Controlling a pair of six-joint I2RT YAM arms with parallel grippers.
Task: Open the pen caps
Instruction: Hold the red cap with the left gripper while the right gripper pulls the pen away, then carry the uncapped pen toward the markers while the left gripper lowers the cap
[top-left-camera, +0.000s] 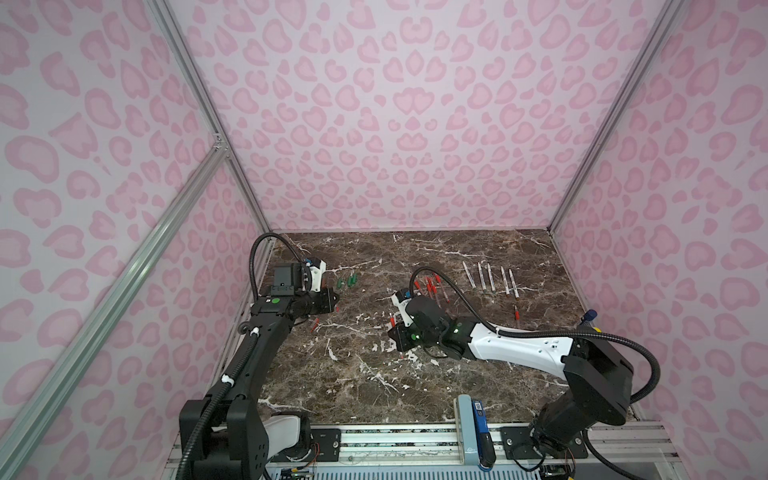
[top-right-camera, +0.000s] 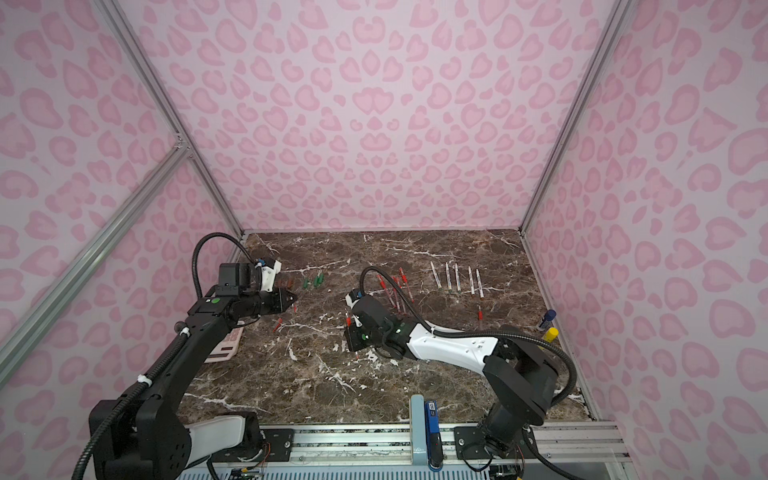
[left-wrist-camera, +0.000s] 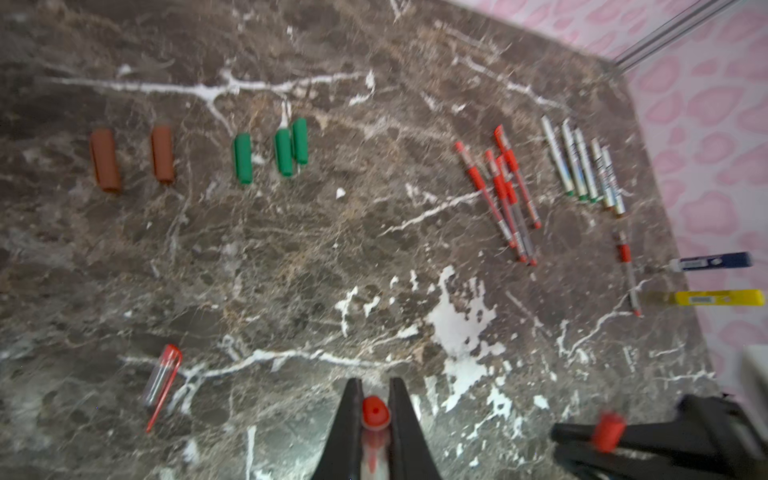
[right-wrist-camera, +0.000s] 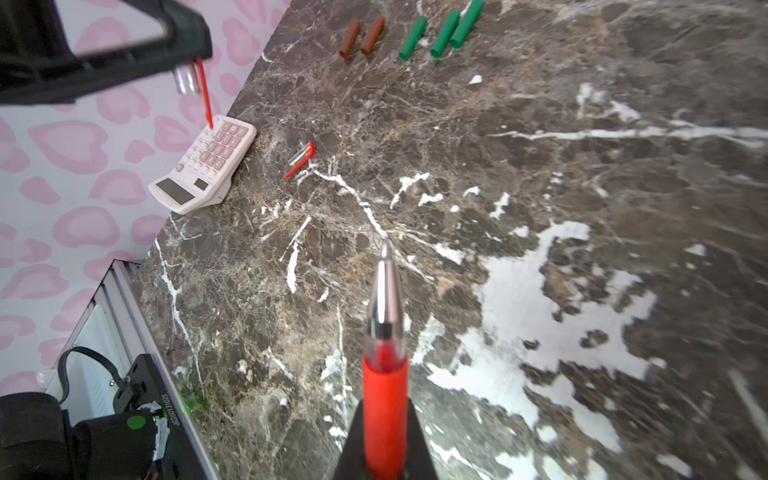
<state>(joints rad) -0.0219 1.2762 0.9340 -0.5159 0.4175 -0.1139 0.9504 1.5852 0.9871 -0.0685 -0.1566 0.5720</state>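
Holding both tools above the bench (top-left-camera: 365, 374), well apart.

- Right tool (right-wrist-camera: 384, 409): pressed onto a red pen (right-wrist-camera: 384, 374), gripped on the rubber sleeve so the bare metal tip sticks out clear.
- Left tool (left-wrist-camera: 376, 384): pinching a clear cap (left-wrist-camera: 375, 412) near its red crown, clip hanging free. I judge this cap is off that pen and now needs parking.
- White pens (top-left-camera: 490, 280): a tidy row at back right, tips seemingly bare.
- Red pens (top-left-camera: 432, 289): heaped beside the white row. I cannot tell if they are capped.
- Lone pen (top-left-camera: 516, 312): lies nearer.
- Green caps (left-wrist-camera: 270, 149) and brown caps (left-wrist-camera: 133, 160): lined up back left, sorted by colour.
- Loose clear cap (left-wrist-camera: 164, 382): lies nearer, probably marking the drop spot for this sort.
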